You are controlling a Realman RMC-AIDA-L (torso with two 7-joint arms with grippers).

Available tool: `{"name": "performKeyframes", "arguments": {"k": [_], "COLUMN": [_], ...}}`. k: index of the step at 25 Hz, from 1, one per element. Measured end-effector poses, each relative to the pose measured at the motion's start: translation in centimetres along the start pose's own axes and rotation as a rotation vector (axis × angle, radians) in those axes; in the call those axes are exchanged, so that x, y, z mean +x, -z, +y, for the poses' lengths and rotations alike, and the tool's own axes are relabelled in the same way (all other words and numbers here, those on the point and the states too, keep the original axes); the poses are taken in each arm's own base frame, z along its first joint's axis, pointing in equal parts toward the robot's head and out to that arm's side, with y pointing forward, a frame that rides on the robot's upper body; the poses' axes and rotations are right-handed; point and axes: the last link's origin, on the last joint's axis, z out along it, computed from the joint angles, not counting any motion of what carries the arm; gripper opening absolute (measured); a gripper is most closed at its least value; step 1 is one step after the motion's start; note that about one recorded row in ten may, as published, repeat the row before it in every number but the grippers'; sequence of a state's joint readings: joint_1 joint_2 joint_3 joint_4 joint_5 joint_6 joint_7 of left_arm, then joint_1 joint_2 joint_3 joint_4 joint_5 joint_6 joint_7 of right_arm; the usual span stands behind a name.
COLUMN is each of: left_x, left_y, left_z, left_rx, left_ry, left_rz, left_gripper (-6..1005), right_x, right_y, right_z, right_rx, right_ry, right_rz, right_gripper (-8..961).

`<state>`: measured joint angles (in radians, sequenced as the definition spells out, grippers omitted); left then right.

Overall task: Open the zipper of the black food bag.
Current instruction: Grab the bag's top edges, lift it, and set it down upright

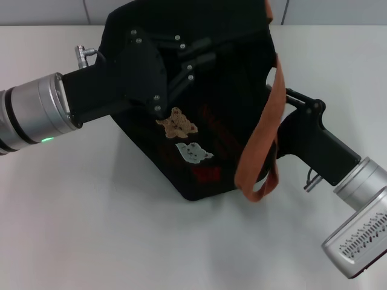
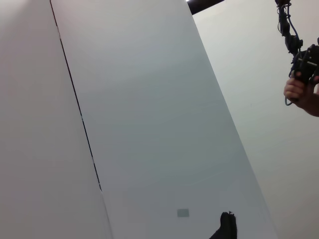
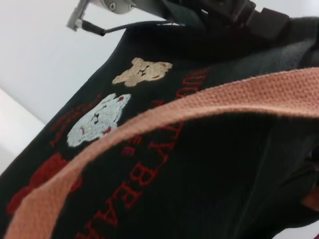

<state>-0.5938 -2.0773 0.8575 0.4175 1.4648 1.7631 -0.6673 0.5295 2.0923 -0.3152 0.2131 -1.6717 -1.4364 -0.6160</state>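
The black food bag point(image 1: 205, 139) looks soft and floppy; left gripper point(image 1: 199, 51) at twelve o'clock, right gripper point(image 1: 284, 99) at three, jaw states unclear; zipper hidden.

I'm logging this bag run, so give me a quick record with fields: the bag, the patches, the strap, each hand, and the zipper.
bag: black food bag, held up over the white table
patches: tan bear above white bear
strap: orange-brown strap looped over the bag's right side
left hand: left hand over the bag's top part
right hand: right hand at the bag's right side, behind the strap
zipper: not visible in any view
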Motion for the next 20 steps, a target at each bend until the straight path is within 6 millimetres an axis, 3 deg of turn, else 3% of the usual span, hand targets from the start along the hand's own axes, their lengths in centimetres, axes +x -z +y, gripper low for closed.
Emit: {"name": "performKeyframes", "arguments": {"k": [10, 20], "left_x": [-0.2, -0.6], "left_y": [0.2, 1.3], "left_z": [0.1, 0.5], "left_rx": [0.011, 0.061], "left_ry": [0.004, 0.006], "left_rz": [0.0, -0.005], "left_gripper": [94, 94], "right_x": [-0.4, 0.7], "right_y": [0.0, 2.4], "right_z": [-0.2, -4.7], "right_rx": [0.027, 0.147], "right_ry": [-0.027, -0.393], "right_rz": [-0.016, -0.102], "right_gripper": [388, 392]}}
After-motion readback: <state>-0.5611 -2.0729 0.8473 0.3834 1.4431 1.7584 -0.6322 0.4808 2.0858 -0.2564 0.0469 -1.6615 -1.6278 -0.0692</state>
